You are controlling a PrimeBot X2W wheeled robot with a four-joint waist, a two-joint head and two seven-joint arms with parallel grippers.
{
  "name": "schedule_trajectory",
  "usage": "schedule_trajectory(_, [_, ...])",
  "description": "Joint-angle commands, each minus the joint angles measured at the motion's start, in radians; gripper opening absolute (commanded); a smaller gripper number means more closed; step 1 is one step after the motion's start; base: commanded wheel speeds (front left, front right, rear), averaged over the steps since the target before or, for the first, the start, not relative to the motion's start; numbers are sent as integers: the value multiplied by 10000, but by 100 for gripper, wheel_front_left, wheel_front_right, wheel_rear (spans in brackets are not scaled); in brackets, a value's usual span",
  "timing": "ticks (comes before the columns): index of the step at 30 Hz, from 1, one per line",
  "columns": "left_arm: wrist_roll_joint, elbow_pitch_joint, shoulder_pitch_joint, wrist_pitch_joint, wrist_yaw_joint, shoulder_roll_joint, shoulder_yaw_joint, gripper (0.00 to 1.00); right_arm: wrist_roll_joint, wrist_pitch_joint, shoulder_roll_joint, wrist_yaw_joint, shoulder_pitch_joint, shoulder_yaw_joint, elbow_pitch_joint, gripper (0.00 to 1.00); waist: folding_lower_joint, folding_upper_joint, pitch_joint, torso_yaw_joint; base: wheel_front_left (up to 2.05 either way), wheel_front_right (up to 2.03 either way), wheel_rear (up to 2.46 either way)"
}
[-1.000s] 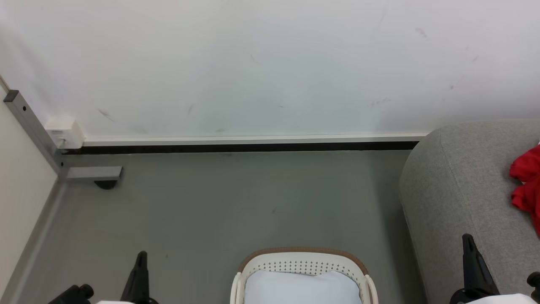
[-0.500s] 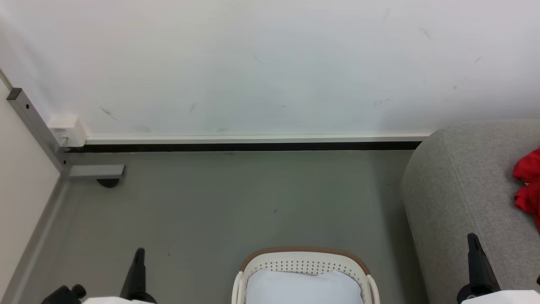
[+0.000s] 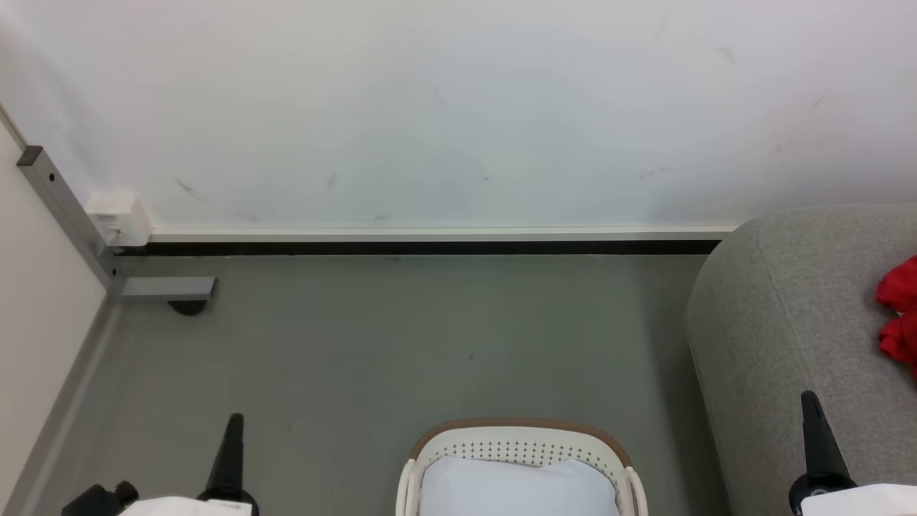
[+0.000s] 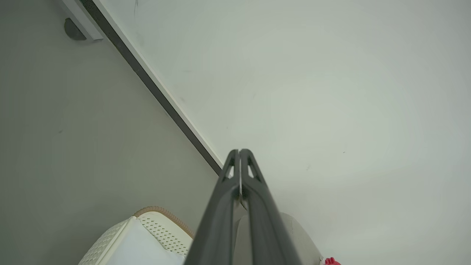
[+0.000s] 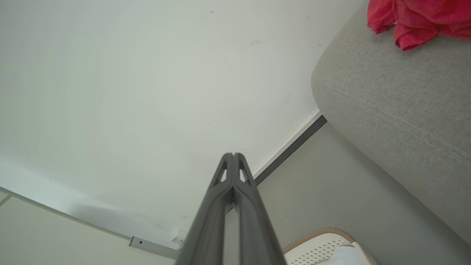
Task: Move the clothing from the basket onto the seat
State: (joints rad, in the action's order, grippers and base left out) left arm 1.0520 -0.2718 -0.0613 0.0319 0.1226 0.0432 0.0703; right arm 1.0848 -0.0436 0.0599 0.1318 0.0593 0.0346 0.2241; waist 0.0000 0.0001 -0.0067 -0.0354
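At the bottom corners of the head view, closest to the camera, the left tool (image 3: 234, 423) and the right tool (image 3: 810, 401) point upward. Each has its two dark fingers pressed together on nothing, and both wrist views show the tips meeting with no cloth between them.

Between the two tools sits the basket (image 3: 519, 424), with only its far rim and perforated wall in frame. What shows inside it is a pale lining (image 3: 516, 487) with no red on it. The near part is cut off, so I cannot tell whether any garment remains there.

Beyond the tool tips runs the grey floor (image 3: 401, 337). Behind and to the right of the right tool rises the seat (image 3: 781, 308). The clothing (image 3: 899, 315) lies bunched on it, past that tool's tip and further right, well apart from the fingers. Farthest off is the white wall (image 3: 458, 107).

Judged from this, a garment is delivered and the arms are either between carries or at the finish. The next move calls for a look down into the basket. If red is left, one tool must spread its fingers, drop inward over the rim and pinch the soft cloth.
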Motion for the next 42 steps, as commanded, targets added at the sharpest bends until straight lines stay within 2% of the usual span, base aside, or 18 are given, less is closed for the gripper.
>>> schedule_trajectory(1, [279,133,-195,-58,25,75,65,0,251,42,69,-9,211,43,-63,0,0,-1,1,4,0,0,0])
schedule_trajectory(42, [3988,235,-415,-1050,90,99,349,0,3821,1050,26,-16,448,499,129,0,0,-1,62,223,0,0,0])
